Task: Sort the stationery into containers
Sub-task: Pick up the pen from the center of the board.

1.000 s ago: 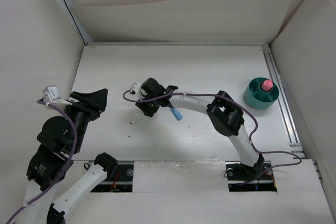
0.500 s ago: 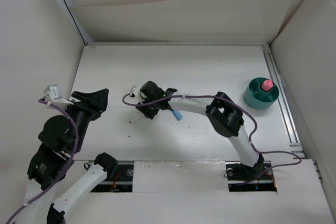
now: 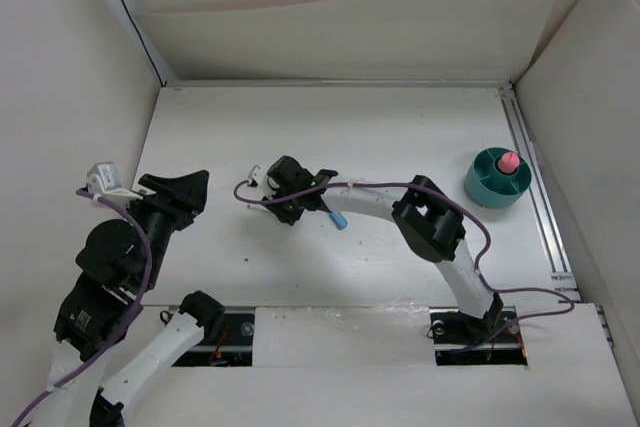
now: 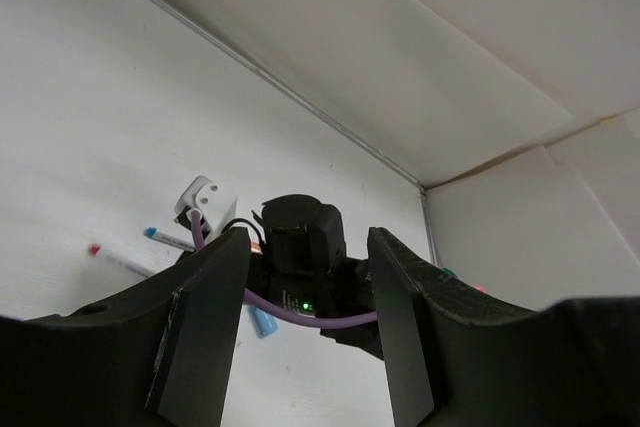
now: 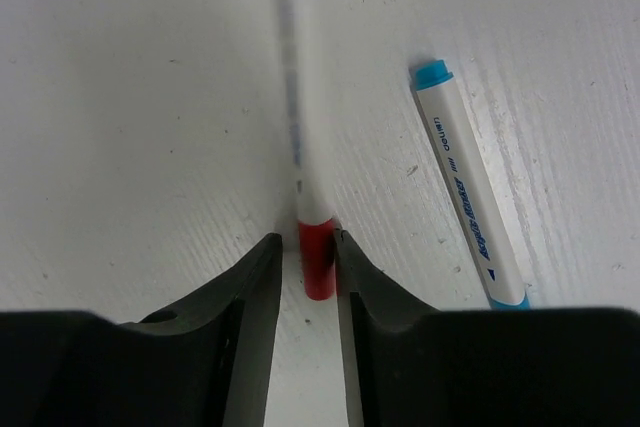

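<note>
My right gripper [image 3: 285, 197] [image 5: 305, 239] is low over the table's middle. Its jaws are closing on the red end of the thin red-white pen [image 5: 300, 147], which is partly hidden under it in the top view. The pen's far red tip shows in the left wrist view [image 4: 96, 248]. A white marker with light blue ends [image 5: 468, 187] lies just right of the pen. The light blue capsule [image 3: 338, 218] lies beside the right wrist. The teal organizer [image 3: 490, 187] stands at the far right with a pink piece [image 3: 508, 161] in it. My left gripper [image 3: 185, 189] [image 4: 310, 242] is open and empty.
White walls close in the table at the back and on both sides. A metal rail [image 3: 535, 177] runs along the right edge, next to the organizer. A purple cable [image 3: 245, 192] loops by the right gripper.
My right gripper has hardly moved. The pen that lay at its front left still partly shows in the top view. My left arm has shifted slightly.
</note>
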{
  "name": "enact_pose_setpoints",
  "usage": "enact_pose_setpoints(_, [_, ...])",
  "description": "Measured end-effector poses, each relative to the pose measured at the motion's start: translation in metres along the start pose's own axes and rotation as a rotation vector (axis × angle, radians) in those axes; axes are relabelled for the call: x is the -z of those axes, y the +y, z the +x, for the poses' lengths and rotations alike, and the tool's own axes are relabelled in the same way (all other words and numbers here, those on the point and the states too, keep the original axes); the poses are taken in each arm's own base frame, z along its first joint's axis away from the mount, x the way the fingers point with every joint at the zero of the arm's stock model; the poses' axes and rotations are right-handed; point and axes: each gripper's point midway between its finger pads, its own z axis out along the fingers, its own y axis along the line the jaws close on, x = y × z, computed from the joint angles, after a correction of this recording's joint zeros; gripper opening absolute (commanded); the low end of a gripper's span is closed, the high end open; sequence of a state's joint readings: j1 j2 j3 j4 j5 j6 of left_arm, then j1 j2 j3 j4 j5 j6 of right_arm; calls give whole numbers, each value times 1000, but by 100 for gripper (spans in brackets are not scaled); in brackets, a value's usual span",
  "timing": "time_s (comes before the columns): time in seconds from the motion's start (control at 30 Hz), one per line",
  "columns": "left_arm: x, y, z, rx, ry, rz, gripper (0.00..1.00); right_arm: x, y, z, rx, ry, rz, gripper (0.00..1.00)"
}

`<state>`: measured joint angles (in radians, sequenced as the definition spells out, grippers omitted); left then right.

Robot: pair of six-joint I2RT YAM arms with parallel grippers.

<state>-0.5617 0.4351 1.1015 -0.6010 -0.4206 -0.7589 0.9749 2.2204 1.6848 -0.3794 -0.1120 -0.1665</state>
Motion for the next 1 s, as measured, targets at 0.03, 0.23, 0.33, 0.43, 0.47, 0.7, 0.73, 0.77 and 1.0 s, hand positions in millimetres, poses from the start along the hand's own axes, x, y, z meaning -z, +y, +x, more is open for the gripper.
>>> enact_pose_setpoints(0.03, [0,0,1,-1,1,-1,48,0,0,0,-2,-3,1,31])
enact_pose_setpoints(0.23, [-3,4,6,-7,9,-9,48,4,2,5,-15,-28,5,13])
enact_pose_setpoints(0.33, [-4,5,8,-8,12,-11,48,5,2,6,-22,-39,6,9])
enact_pose_setpoints(0.43, [-2,5,7,-6,8,-7,48,7,4,8,-31,-44,1,6])
enact_pose_setpoints(0.47, [-2,5,6,-5,8,-7,48,9,6,9,-35,-43,-3,6])
enact_pose_setpoints(0.7, [-6,11,14,-14,20,-21,48,32,17,20,-64,-33,-34,4])
enact_pose_setpoints(0.73, [-6,13,16,-17,24,-26,48,39,18,16,-67,-45,-33,4])
enact_pose_setpoints(0.77, [-7,14,18,-20,28,-29,48,46,18,11,-67,-63,-30,4])
enact_pose_setpoints(1.0, [-12,15,31,-21,59,-12,48,110,12,-27,-84,-221,18,2])
